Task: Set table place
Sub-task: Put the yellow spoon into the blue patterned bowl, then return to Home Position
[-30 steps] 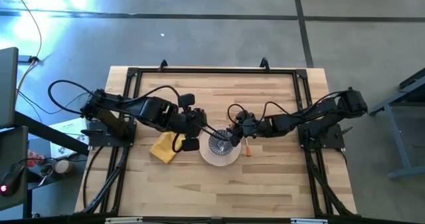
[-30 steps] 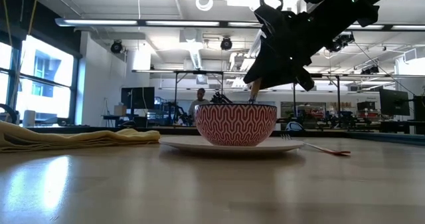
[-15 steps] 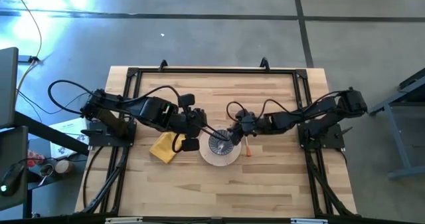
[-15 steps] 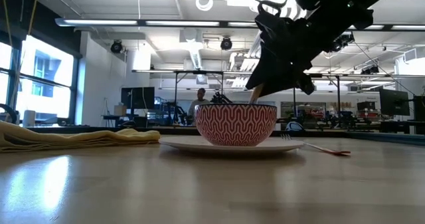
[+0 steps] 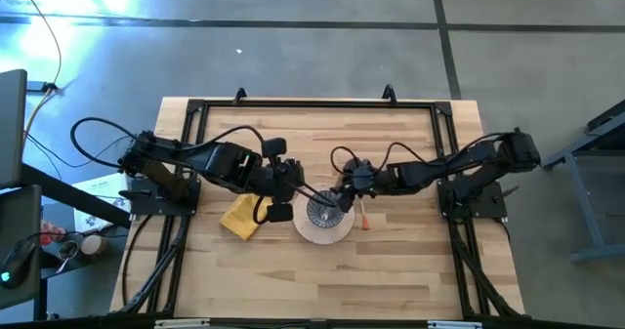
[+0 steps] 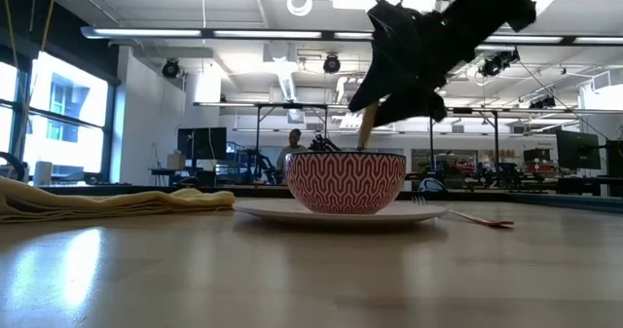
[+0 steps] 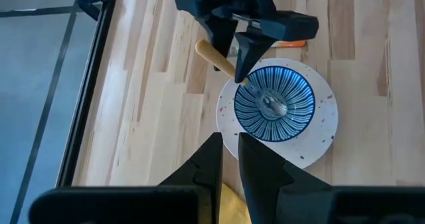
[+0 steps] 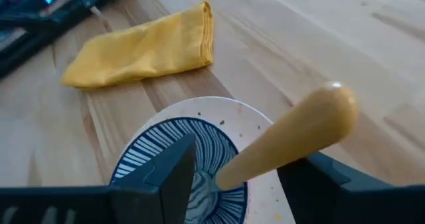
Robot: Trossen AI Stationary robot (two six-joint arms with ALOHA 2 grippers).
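A blue-patterned bowl (image 7: 292, 91) stands on a cream plate (image 7: 319, 137) at the table's middle; in the low view the bowl's outside (image 6: 346, 182) is red-patterned. A yellow-handled spoon (image 7: 216, 56) leans in the bowl, its metal end (image 7: 273, 106) on the bowl's bottom. My right gripper (image 5: 342, 194) is over the bowl's far right rim, half open around the spoon's handle. My left gripper (image 5: 293, 194) is shut and empty just left of the plate. A mustard napkin (image 5: 244, 215) lies left of the plate. An orange-handled fork (image 5: 363, 215) lies right of it. My right gripper has the spoon's yellow handle (image 7: 229, 66) loosely between its two fingers, near its lower end. The fingers (image 7: 249, 51) slant down from the table's right and lie across the handle. The spoon is tilted, its free end (image 8: 325, 108) up and its metal end in the bowl.
Black rails (image 5: 312, 104) run round the table's edges. Bare wood lies on the near side of the plate (image 5: 332, 280) and on the far side (image 5: 322, 139). A person (image 6: 294, 145) shows far off in the room behind.
My right gripper has gone a little toward the table's left and up, over the bowl's rim. The spoon's handle has tipped with it, while its metal end has stayed in the bowl.
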